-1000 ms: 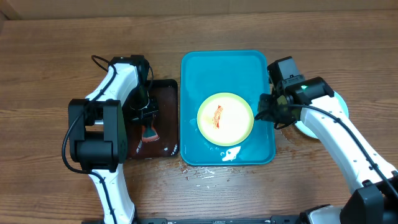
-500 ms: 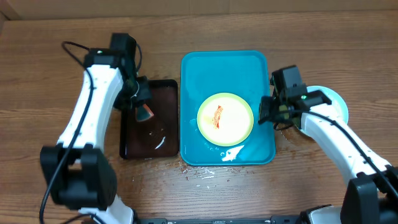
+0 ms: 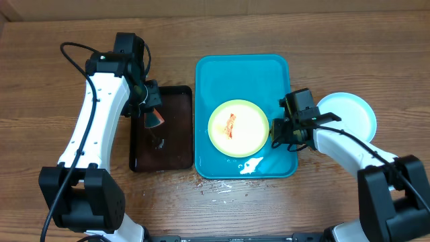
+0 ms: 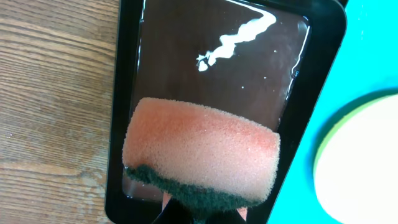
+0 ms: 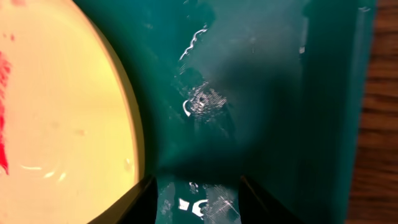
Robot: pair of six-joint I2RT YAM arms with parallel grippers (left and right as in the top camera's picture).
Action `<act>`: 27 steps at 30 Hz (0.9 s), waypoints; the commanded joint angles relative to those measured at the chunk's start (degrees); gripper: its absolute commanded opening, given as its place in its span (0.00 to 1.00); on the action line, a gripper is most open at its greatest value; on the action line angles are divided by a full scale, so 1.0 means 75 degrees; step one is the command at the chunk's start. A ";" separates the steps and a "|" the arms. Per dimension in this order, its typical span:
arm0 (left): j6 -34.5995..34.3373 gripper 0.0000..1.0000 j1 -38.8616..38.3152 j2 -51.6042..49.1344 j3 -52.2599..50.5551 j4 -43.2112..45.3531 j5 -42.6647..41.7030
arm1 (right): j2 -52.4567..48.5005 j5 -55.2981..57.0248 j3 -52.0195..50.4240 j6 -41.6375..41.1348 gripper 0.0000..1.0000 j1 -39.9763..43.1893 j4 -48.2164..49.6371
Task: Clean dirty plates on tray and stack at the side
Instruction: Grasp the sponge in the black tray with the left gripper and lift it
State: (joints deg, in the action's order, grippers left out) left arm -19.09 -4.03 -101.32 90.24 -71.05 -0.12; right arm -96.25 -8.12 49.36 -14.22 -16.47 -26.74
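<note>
One pale yellow-green plate (image 3: 238,128) with a red sauce smear lies in the turquoise tray (image 3: 242,74). A pale blue-white plate (image 3: 346,117) rests on the table to the tray's right. My right gripper (image 3: 275,131) sits low in the tray at the yellow-green plate's right rim. In the right wrist view that gripper (image 5: 198,200) is open over bare tray (image 5: 261,74), its left finger beside the plate (image 5: 62,106). My left gripper (image 3: 153,114) is shut on a pink sponge (image 4: 202,149) with a dark green scouring side, held over the black tray (image 4: 124,93).
The black tray (image 3: 161,151) holds dark liquid with a white streak of reflected light. Light glares off water at the turquoise tray's front edge, with specks on the wood below it. Cables trail from the left arm.
My right gripper dropped to the plate's right rim and opened wider; the plate slid slightly left. My left arm carried the sponge from the black tray's front toward its back.
</note>
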 commanded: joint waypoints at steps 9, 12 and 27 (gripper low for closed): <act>0.0143 0.04 -0.0280 -0.1169 -0.0041 0.0058 0.0093 | -0.0195 0.0067 0.1454 0.0726 0.39 0.0157 -0.1664; 0.0067 0.04 -0.0280 -0.1559 -0.0041 0.0149 0.0064 | -0.0198 0.0035 0.2416 0.0906 0.40 0.0131 -0.2629; 0.0358 0.04 -0.0251 -0.2815 0.0108 0.0297 -0.0114 | -0.1620 -0.0102 0.2436 0.0935 0.39 -0.0122 -0.1929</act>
State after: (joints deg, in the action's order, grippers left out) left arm -18.90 -5.91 -122.89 90.06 -67.79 -0.82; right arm -105.10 -7.20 68.42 -7.66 -16.97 -42.19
